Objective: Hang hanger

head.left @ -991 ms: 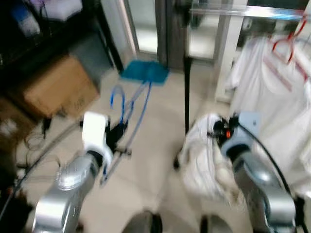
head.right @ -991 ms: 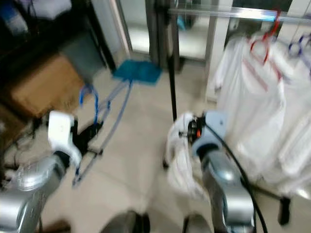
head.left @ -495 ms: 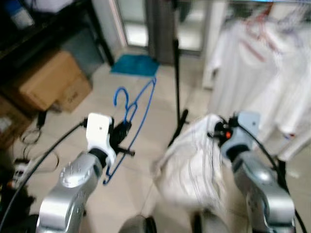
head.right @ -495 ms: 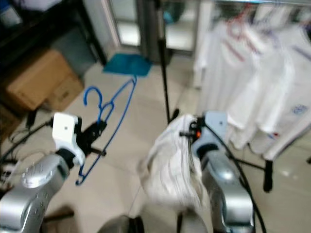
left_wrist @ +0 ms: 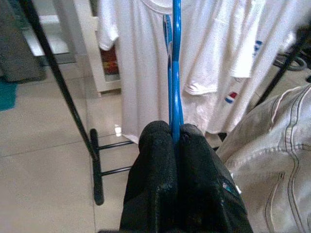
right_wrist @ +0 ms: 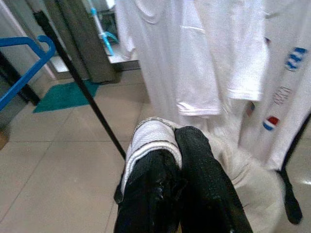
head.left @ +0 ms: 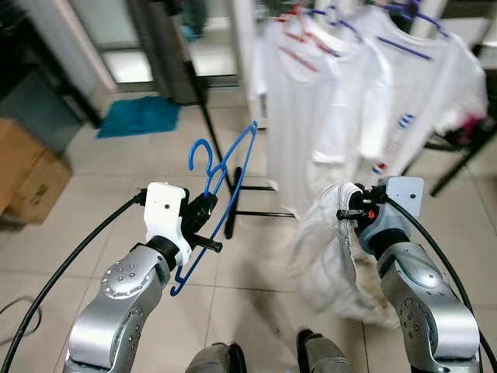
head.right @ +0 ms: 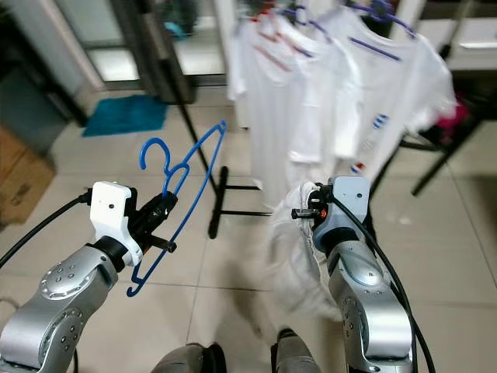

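A blue wire hanger (head.left: 225,175) stands up from my left gripper (head.left: 203,211), which is shut on its shoulder arm by the hook; the same hanger (left_wrist: 175,58) rises between the black fingers (left_wrist: 155,160) in the left wrist view. My right gripper (head.left: 347,208) is shut on a white shirt (head.left: 330,256) that hangs down from it in folds; its collar (right_wrist: 148,138) is pinched between the fingers in the right wrist view. Ahead stands a clothes rack's black pole (head.left: 203,116) with several white shirts (head.left: 349,93) on red and blue hangers.
The rack's black foot (head.left: 233,210) lies on the tiled floor just beyond the left gripper. A teal mat (head.left: 140,116) lies at the back left by a doorway. A cardboard box (head.left: 23,175) sits at the left edge. A second rack leg (head.left: 466,151) slants at the right.
The camera has swung right: the boxes slid off to the left and the rack of white shirts now stands straight ahead and closer. Both grippers keep their holds on hanger and shirt.
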`<state>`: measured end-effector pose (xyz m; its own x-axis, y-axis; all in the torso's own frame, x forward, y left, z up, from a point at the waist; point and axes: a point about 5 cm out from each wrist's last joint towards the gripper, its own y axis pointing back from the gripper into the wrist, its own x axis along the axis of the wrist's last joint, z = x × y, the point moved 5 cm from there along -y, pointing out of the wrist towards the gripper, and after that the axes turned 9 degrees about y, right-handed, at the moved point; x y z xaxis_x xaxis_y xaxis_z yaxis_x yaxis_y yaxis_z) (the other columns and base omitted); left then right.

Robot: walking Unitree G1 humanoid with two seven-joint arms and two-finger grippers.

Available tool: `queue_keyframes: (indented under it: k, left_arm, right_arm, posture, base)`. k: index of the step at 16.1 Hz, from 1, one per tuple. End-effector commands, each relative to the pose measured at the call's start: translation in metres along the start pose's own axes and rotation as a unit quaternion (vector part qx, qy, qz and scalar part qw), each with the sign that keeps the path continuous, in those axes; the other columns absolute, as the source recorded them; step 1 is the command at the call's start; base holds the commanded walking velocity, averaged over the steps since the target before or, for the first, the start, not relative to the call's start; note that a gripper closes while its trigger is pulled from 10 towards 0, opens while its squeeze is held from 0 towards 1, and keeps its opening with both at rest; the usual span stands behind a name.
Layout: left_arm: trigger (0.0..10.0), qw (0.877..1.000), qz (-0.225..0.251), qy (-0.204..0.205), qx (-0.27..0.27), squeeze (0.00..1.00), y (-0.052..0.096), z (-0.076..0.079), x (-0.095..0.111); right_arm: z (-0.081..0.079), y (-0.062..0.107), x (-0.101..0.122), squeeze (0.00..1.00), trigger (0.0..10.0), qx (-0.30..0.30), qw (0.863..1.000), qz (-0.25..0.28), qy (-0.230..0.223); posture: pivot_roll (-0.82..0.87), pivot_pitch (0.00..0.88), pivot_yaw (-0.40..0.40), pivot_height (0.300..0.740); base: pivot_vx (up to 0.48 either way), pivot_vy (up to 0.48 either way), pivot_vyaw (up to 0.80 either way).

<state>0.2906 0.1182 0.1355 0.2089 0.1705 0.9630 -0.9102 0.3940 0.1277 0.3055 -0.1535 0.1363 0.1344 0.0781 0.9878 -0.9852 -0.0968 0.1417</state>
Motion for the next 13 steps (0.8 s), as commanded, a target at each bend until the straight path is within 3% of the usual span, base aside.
queue_keyframes:
  k: [1, 5, 13]
  left_arm:
    - [10.0, 1.000, 0.003, -0.010, 0.009, 0.00, 0.0038, -0.0051, 0.0017]
    - [10.0, 1.000, 0.004, -0.014, 0.007, 0.00, 0.0027, -0.0044, 0.0023]
    - [10.0, 1.000, 0.012, -0.019, 0.012, 0.00, -0.0001, -0.0052, 0.0079]
  right_arm:
    - [-0.0072, 0.0015, 0.0149, 0.00, 10.0, 0.011, 0.999, 0.032, 0.000]
    - [-0.0065, 0.0016, 0.0120, 0.00, 10.0, 0.008, 1.000, 0.023, -0.015]
    - [-0.0068, 0.0004, 0.0128, 0.00, 10.0, 0.008, 1.000, 0.027, -0.003]
  posture:
    - [-0.05, 0.160, 0.149, 0.740]
    - [-0.05, 0.158, 0.149, 0.740]
    - [-0.05, 0.157, 0.149, 0.740]
  base:
    - [0.000, 0.000, -0.80]
    - [0.000, 0.000, -0.80]
    - [0.000, 0.000, -0.80]
